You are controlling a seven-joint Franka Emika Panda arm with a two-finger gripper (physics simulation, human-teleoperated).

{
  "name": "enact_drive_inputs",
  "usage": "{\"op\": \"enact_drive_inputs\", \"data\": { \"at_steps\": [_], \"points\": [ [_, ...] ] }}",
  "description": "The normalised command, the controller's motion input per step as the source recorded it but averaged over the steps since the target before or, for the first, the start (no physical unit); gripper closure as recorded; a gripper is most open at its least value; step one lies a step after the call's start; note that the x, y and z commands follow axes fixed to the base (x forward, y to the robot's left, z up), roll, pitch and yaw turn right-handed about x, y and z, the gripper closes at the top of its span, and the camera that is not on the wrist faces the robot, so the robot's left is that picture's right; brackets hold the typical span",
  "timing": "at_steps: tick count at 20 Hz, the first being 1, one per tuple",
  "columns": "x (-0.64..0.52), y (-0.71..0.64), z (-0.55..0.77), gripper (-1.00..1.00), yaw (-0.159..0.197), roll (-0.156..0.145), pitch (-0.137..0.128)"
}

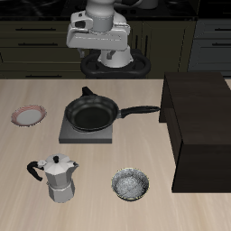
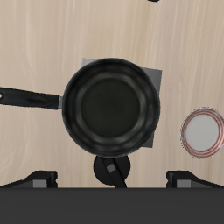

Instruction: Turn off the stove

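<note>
The stove (image 1: 87,132) sat flat on the wooden table (image 1: 99,203), near the middle and a bit toward the back. It was a thin, dark grey square. A black frying pan (image 1: 92,115) rested on top of it and hid most of it — only the edges and corners of the stove (image 2: 154,80) peeked out around the pan (image 2: 111,106) in the wrist view. The pan's long handle (image 1: 139,112) stuck out past the stove toward the big dark brown cabinet (image 1: 200,131).

A small plate with a red rim (image 1: 29,115) lay beside the stove on the other side, apart from it. Nearer the table's front edge stood a silver moka pot (image 1: 60,179) with a black handle, and close by it a small metal bowl (image 1: 131,185).

The gripper (image 1: 112,65) hung high above the back of the table, holding nothing. Its fingers (image 2: 39,179) were spread wide apart — one showed at each side of the wrist view.
</note>
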Motion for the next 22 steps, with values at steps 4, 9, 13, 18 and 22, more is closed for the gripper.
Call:
{"op": "enact_drive_inputs", "data": {
  "at_steps": [4,9,13,18,22],
  "points": [
    [-0.12,-0.12,-0.24,-1.0,0.054,0.055,-0.011],
    [-0.11,-0.18,-0.28,-1.0,0.041,0.082,0.008],
    [-0.09,-0.08,-0.19,-1.0,0.059,0.037,-0.022],
    [-0.15,-0.08,-0.36,-1.0,0.054,0.014,-0.032],
    [-0.17,-0.05,-0.29,-1.0,0.05,-0.015,-0.028]
  ]
}}
